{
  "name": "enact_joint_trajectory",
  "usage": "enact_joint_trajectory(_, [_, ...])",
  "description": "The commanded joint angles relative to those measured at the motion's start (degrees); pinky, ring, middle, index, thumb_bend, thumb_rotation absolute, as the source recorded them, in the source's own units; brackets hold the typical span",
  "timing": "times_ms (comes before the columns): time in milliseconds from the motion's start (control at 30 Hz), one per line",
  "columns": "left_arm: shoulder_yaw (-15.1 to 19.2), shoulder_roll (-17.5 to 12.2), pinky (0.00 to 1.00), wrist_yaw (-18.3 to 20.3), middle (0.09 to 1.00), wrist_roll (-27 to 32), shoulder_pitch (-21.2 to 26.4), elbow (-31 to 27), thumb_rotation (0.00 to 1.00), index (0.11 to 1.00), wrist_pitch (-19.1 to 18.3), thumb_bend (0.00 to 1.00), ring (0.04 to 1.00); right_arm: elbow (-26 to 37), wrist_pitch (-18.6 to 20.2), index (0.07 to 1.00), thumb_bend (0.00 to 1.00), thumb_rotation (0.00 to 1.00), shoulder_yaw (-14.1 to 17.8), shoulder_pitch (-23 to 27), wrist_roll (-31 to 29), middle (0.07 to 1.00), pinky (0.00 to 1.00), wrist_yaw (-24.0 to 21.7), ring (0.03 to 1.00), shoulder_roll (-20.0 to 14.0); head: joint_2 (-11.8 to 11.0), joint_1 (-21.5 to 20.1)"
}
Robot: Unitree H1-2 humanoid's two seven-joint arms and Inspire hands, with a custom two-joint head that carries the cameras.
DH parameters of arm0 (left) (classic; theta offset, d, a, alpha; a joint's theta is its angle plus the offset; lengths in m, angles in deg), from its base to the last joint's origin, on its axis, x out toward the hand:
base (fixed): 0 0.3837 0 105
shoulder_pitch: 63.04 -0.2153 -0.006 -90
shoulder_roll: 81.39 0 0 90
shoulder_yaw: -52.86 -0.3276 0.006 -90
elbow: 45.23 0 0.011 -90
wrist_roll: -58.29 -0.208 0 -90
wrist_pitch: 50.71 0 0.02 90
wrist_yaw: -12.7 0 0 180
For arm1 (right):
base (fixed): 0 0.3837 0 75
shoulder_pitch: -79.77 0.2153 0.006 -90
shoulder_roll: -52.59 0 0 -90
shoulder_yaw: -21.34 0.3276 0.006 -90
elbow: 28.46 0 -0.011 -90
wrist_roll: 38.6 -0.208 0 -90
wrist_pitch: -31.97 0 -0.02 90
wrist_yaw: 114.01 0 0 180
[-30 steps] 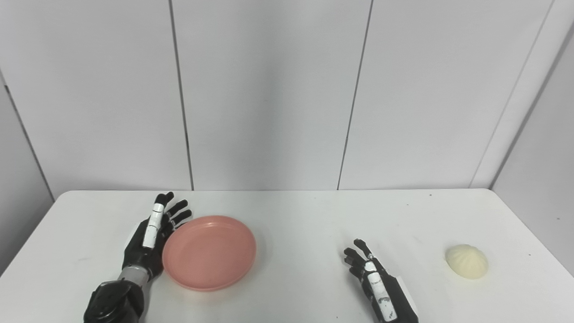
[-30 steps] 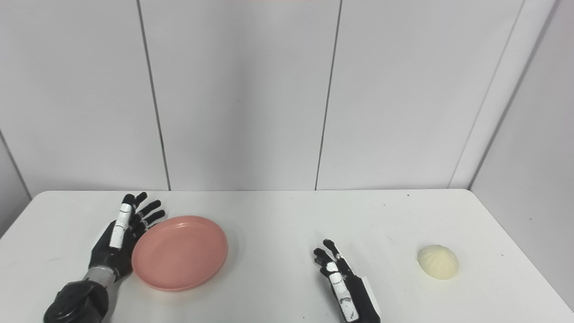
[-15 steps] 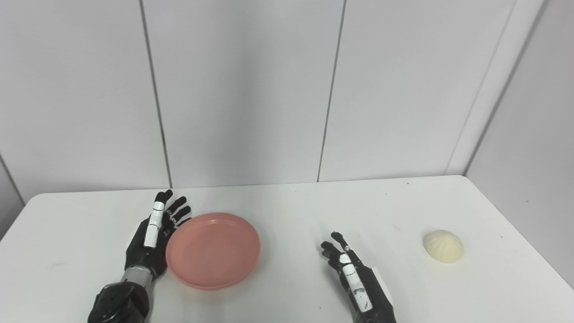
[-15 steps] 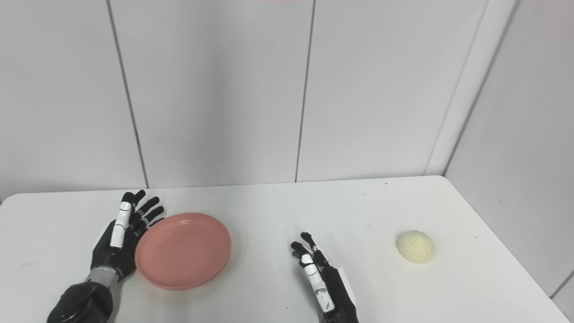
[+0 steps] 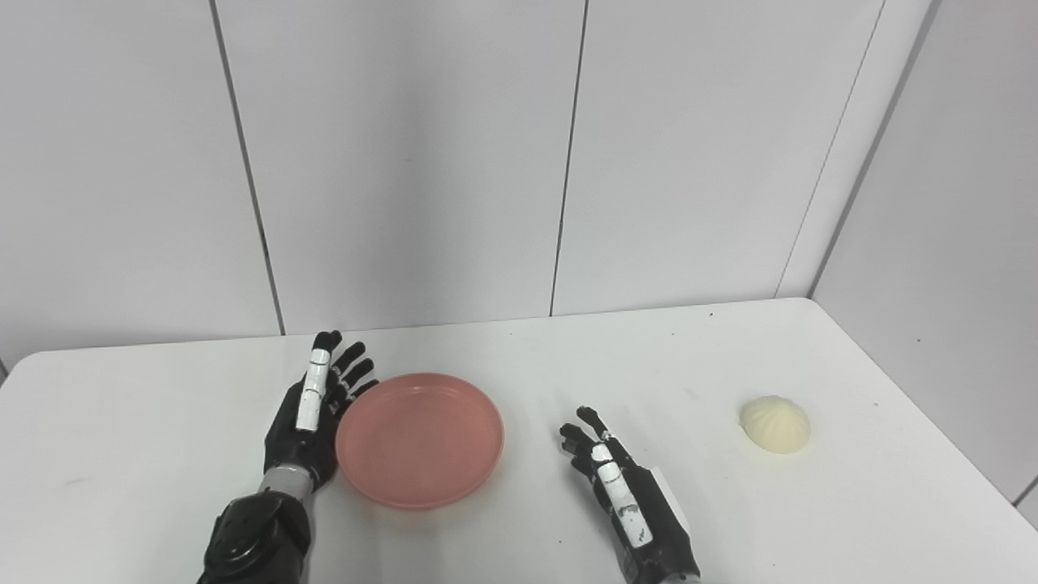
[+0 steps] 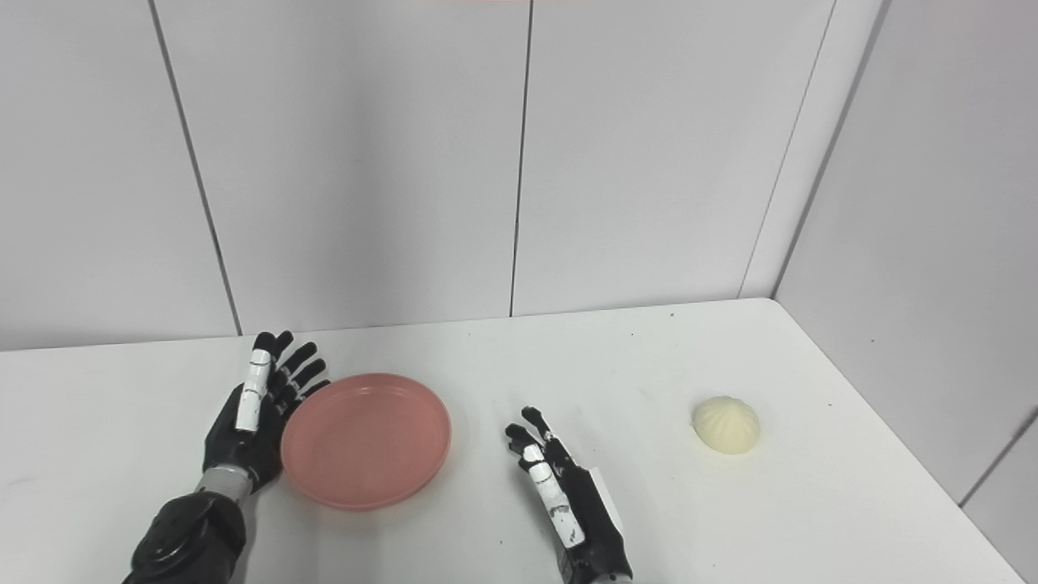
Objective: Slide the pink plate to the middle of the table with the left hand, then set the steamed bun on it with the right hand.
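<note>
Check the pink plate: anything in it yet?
Nothing: the pink plate shows only its bare inner surface. The steamed bun lies on the table, far to its right. What is under the plate is hidden.

Both forearms run off the bottom edge, so only wrists and hands show. The table (image 5: pixel 122 422) is cut by the left, right and bottom edges; its near edge and its front corners are out of view. The left robot hand (image 5: pixel 312 422) stands edge-on against the pink plate (image 5: pixel 419 438), hiding its palm and the contact line. The right robot hand (image 6: pixel 559 487) shows its back only; its palm side is hidden.
</note>
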Motion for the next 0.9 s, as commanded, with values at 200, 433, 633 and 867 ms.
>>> enact_joint_trajectory(200, [-1.0, 1.1, 0.84, 0.0, 0.912, -1.3, 1.8, 2.0, 0.84, 0.972, 1.2, 0.73, 0.898, -0.5, -0.5, 0.94, 0.8, 0.88, -1.0, 0.0, 1.9, 0.877, 0.93, -0.8, 0.899, -1.1, -0.2, -0.5])
enact_joint_trajectory(433, [0.0, 0.4, 0.85, 0.5, 0.913, -0.3, 1.7, 3.8, 0.82, 0.956, 3.1, 0.74, 0.899, -4.3, -9.8, 0.931, 0.75, 0.88, -0.2, 0.6, 6.4, 0.873, 0.88, 2.2, 0.879, -1.8, -2.3, 0.5])
enact_joint_trajectory(633, [0.8, 0.0, 0.83, 0.9, 0.91, -0.2, 2.0, 4.7, 0.8, 0.955, 4.0, 0.76, 0.895, -0.8, -9.7, 0.883, 0.79, 0.78, 1.1, 0.9, 10.4, 0.871, 0.81, 5.2, 0.859, -1.5, -2.7, 1.1])
enact_joint_trajectory(867, [0.5, 0.0, 0.82, 1.2, 0.9, -0.6, 2.0, 4.6, 0.82, 0.955, 3.9, 0.75, 0.895, 12.4, 7.7, 0.908, 0.9, 0.8, 2.8, 5.4, 17.2, 0.925, 0.76, 3.5, 0.901, -5.9, -2.7, 1.1])
